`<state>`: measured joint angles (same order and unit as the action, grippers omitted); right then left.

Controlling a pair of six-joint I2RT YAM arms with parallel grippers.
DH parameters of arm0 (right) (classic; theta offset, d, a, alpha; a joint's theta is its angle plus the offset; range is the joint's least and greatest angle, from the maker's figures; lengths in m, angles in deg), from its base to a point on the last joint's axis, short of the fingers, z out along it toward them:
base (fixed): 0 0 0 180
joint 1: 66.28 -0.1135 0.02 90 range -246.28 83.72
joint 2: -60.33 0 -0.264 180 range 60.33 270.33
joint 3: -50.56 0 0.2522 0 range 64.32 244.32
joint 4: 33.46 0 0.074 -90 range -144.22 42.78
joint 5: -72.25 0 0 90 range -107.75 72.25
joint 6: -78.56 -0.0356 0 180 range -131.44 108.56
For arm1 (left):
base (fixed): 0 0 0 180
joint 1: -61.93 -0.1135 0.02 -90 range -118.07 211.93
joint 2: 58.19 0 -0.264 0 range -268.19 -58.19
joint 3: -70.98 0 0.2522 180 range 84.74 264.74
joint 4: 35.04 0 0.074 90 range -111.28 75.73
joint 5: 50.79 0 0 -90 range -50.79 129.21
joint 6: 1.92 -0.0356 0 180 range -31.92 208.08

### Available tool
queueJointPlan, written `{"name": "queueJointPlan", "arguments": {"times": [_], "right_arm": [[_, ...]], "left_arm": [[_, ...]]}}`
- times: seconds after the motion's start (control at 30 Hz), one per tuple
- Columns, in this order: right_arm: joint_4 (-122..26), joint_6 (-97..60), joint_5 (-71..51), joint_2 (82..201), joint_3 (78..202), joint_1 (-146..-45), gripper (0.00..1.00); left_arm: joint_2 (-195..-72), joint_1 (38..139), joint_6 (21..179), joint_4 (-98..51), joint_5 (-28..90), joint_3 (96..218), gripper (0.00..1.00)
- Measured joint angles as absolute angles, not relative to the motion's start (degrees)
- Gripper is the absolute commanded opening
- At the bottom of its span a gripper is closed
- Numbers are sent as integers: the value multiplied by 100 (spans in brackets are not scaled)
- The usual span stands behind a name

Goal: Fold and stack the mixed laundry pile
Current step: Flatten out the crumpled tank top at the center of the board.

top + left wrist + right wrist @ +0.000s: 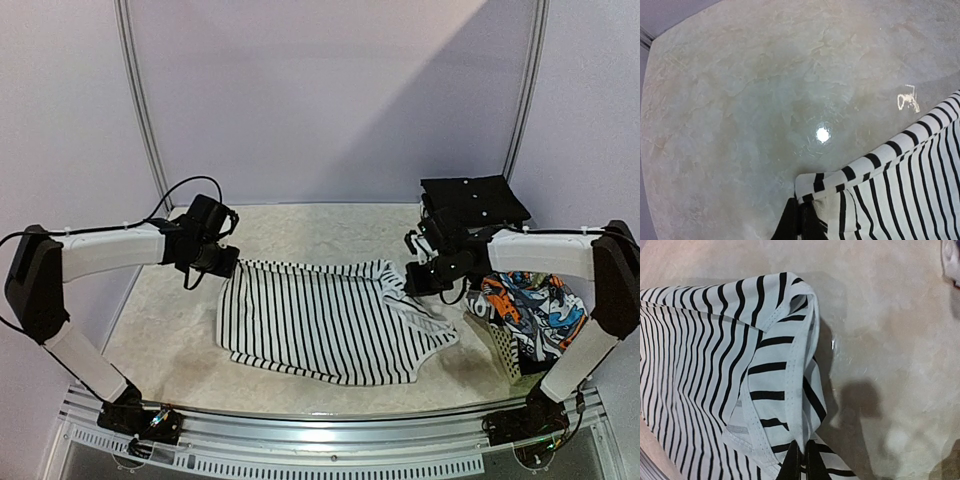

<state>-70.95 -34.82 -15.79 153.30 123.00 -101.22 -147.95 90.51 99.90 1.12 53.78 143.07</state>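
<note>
Pale lilac walls [320, 100] behind a glossy beige marbled tabletop [165, 335]

readable text: we find none | graphic-print garment [525, 312]: shapes only, no letters we can read | white mark [908, 98] on table [740, 100]: illegible to us

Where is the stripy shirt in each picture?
Top external: shirt spread out in the middle of the table.
Left wrist: shirt fills the lower right corner.
Right wrist: shirt covers the left half, hem folded at centre.
Shared landmark: the pale marbled table under it in all three.
</note>
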Motion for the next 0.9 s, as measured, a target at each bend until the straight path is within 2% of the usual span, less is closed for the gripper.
{"name": "queueJointPlan", "arguments": {"times": [0.23, 0.37, 0.47, 0.7, 0.9], "right_arm": [[-7584, -3274, -2045, 14847, 12787, -10126, 10], [-7711, -3209, -2108, 14858, 12791, -10126, 7], [-7711, -3180, -2032, 14921, 12791, -10126, 0], [-7510, -3143, -1710, 15044, 12791, -10126, 0], [-7777, -2983, -1968, 15068, 13198, -10126, 0]], "left_arm": [[-14240, 9051, 9990, 228, 5546, 14307, 0], [-14172, 9051, 9990, 256, 5633, 14291, 0], [-14174, 9051, 9990, 256, 5640, 14215, 0], [-14196, 9051, 9990, 254, 5642, 14112, 0], [-14089, 9051, 9990, 291, 5675, 14112, 0]]}}
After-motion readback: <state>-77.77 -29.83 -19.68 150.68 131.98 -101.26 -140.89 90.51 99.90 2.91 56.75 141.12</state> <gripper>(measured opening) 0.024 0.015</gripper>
